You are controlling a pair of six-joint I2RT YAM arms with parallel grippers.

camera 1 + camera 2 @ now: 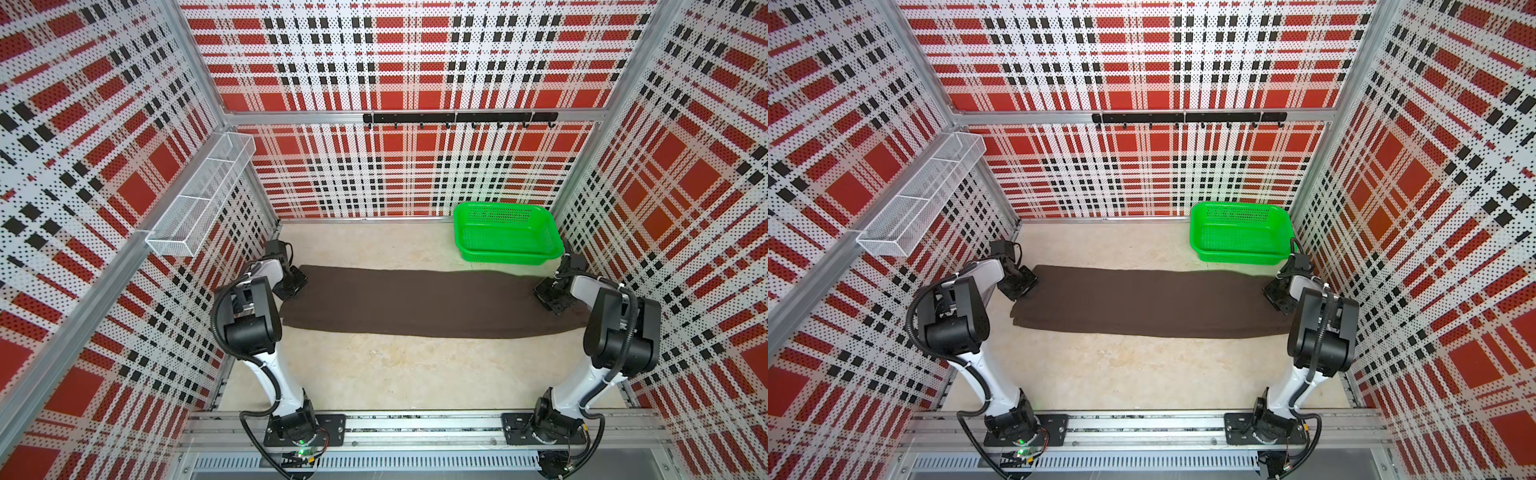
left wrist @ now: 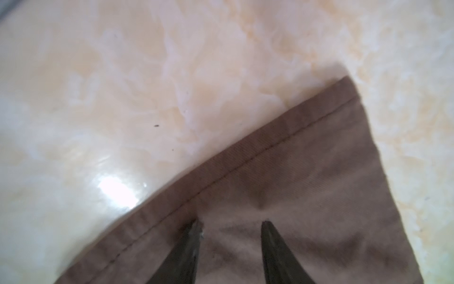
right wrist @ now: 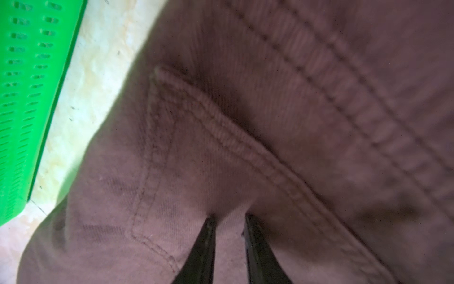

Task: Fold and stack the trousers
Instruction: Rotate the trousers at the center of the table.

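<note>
We see the trousers (image 1: 415, 303), dark brown and folded to a long band, lying across the table (image 1: 395, 365) from 9 to 3 o'clock. The left gripper (image 2: 231, 222) is about half open, its tips on the hem corner at 9 o'clock. The right gripper (image 3: 229, 217), nearly closed, is opening just over the cloth beside a pocket at 3 o'clock. The green basket (image 1: 509, 254) sits far at 1 o'clock.

Both top views overhead; wrist views skim trousers (image 2: 307, 191).
</note>
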